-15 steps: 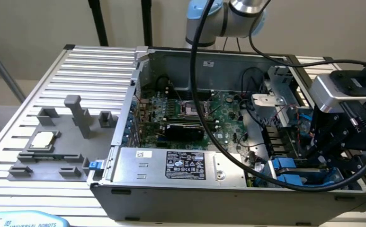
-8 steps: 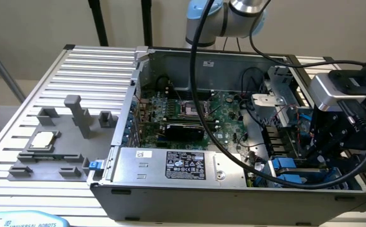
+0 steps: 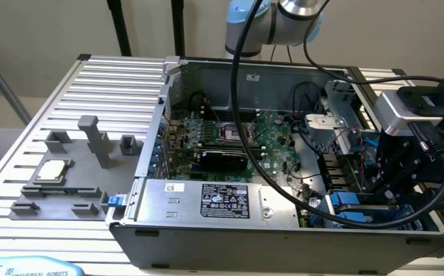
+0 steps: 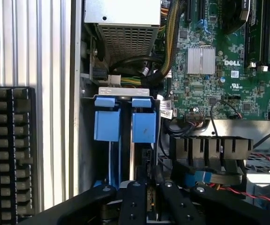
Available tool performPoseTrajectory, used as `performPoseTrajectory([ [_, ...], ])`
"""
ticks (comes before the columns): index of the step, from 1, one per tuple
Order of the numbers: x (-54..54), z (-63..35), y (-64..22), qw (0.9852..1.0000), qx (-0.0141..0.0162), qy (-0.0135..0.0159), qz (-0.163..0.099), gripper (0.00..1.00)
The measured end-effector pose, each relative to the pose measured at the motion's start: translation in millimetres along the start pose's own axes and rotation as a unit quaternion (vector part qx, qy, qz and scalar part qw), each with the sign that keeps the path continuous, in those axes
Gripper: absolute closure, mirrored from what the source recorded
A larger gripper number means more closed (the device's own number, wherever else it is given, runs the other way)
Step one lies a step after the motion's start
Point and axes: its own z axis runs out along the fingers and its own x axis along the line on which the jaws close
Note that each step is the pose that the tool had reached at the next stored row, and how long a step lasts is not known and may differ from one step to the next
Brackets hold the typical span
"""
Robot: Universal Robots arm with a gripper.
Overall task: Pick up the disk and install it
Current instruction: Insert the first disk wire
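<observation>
**Gripper at the drive bay, lower right**

Low over the open case (image 3: 206, 190) at lower right of the exterior view, gripper (image 3: 394, 172) set narrow; whether clamped on anything, cannot tell. Directly beneath its fingers (image 4: 137, 199) in the wrist view, disk (image 4: 144, 126) standing on edge in the bay, blue carrier tabs up, beside a second blue carrier (image 4: 107, 123). Motherboard (image 3: 230, 141) mid-case. Grey fixture (image 3: 68, 172) and CPU chip (image 3: 51, 169) at left on the bench (image 3: 91, 86).

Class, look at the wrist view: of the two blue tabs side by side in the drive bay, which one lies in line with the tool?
The blue tab nearer the motherboard; the tool sits directly in line with it, while the other tab lies toward the case wall.
</observation>
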Motion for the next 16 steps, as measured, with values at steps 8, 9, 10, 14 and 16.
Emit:
performPoseTrajectory([
  [8, -1.9, 3.9, -1.6, 1.0, -0.0019, 0.0032, 0.004, 0.83],
  [9, -2.2, 4.5, -1.8, 1.0, -0.0021, 0.0032, 0.004, 0.83],
  [10, -2.4, 4.8, -1.9, 1.0, -0.0023, 0.0033, 0.005, 0.83],
  [14, -2.5, 4.9, -2.0, 1.0, -0.0023, 0.0029, 0.005, 0.76],
  [16, -2.5, 3.5, -1.9, 1.0, -0.0023, 0.0032, 0.005, 0.76],
])
